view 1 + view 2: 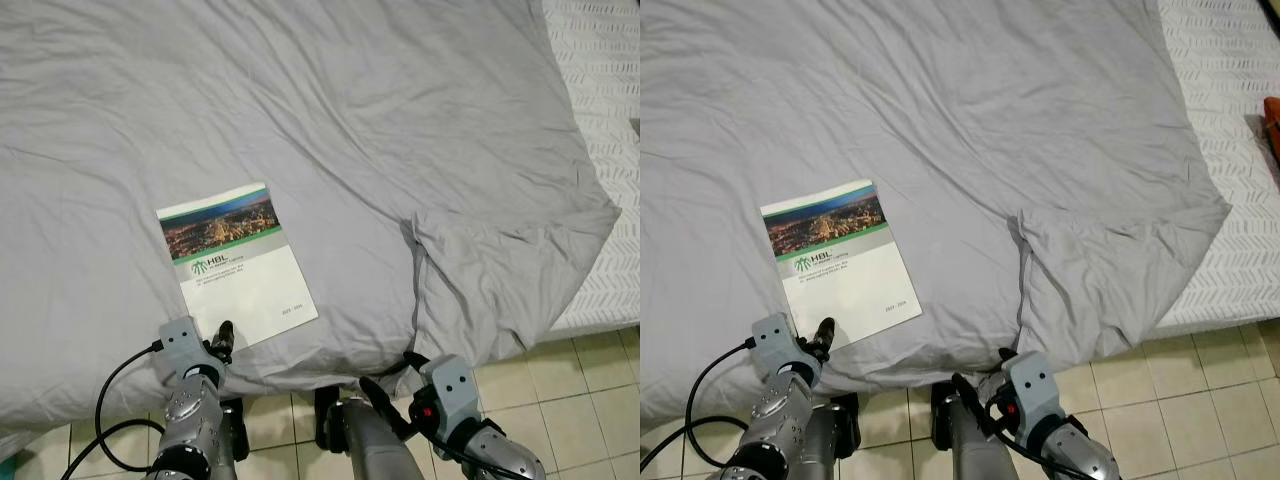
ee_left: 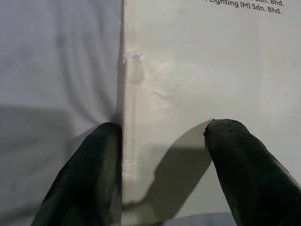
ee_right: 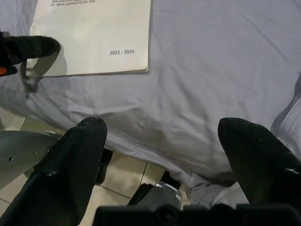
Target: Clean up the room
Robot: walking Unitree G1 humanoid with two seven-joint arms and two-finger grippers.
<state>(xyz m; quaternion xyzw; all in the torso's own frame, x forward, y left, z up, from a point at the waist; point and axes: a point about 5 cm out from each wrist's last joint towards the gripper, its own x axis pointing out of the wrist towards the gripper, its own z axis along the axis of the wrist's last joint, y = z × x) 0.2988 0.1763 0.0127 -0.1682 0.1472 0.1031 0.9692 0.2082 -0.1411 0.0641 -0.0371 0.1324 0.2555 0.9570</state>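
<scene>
A white booklet (image 1: pixel 240 262) with a city-night photo and a green band on its cover lies flat on the grey bed sheet (image 1: pixel 330 120), near the bed's front edge. My left gripper (image 2: pixel 162 155) is open at the booklet's near corner, one finger (image 2: pixel 87 174) over the sheet beside the spine edge and the other finger (image 2: pixel 249 169) over the cover. In the left eye view its fingertip (image 1: pixel 225 332) sits at the booklet's lower edge. My right gripper (image 3: pixel 162 155) is open with nothing between its fingers, held low in front of the bed edge above the tiled floor.
The grey sheet's folded corner (image 1: pixel 500 270) hangs over the front right of the bed. A white patterned mattress (image 1: pixel 610 150) lies bare on the right. Beige floor tiles (image 1: pixel 570 380) run along the bed's front. A black cable (image 1: pixel 115 390) loops beside my left arm.
</scene>
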